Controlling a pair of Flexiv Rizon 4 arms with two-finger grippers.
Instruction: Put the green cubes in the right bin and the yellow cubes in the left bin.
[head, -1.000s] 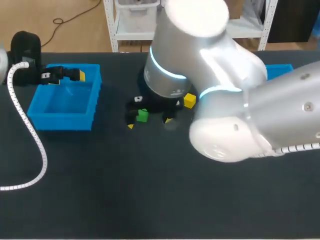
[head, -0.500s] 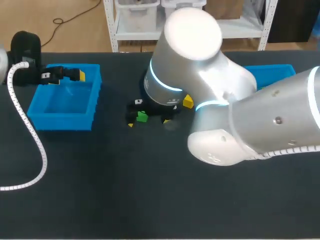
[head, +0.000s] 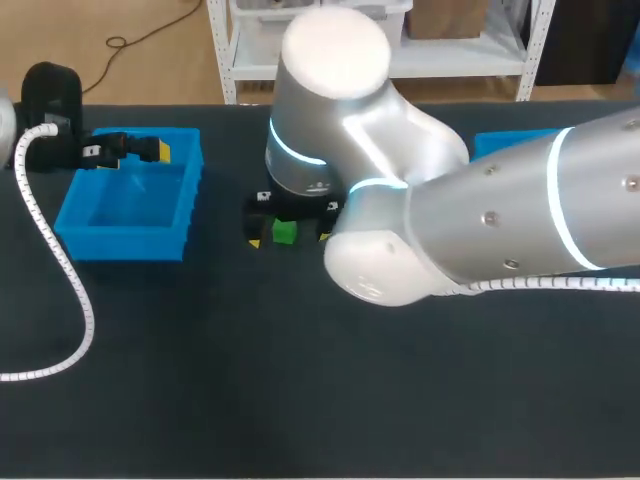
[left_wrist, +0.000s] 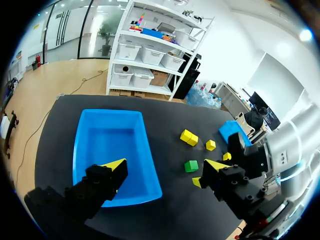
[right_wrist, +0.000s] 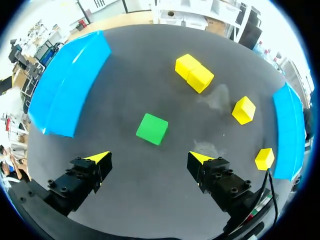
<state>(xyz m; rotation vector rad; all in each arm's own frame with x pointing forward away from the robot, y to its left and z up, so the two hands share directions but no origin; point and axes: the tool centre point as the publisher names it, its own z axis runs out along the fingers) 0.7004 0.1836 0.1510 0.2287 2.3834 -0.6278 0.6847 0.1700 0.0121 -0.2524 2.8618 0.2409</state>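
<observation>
Head view: the green cube sits near the middle of the black surface, at the foot of the right arm. That arm comes in from 3 o'clock and covers the ground from the cube's 12 round to its 4. At the cube's 9 o'clock stands the left bin, with a strip of bare surface between them. At 2 o'clock only a corner of the right bin shows past the arm. There is wide open surface from 5 to 8 o'clock. A white coiled cable trails down the far left side.

Right wrist view: the right gripper has its jaws spread and holds nothing. The green cube lies just ahead, in line with the gap, untouched, with bare surface all round it. Further ahead is the yellow pair, the two touching each other. The third yellow cube sits off toward the right bin, and the fourth yellow cube is just beside that bin's wall.

The left gripper has its jaws spread, empty, above the left bin's far rim.

Change over the last second: the right arm has swung toward 9 o'clock. A yellow cube seen beside it before is now hidden in the head view, and more of the right bin is uncovered. The green cube, left bin and left gripper are unmoved.
</observation>
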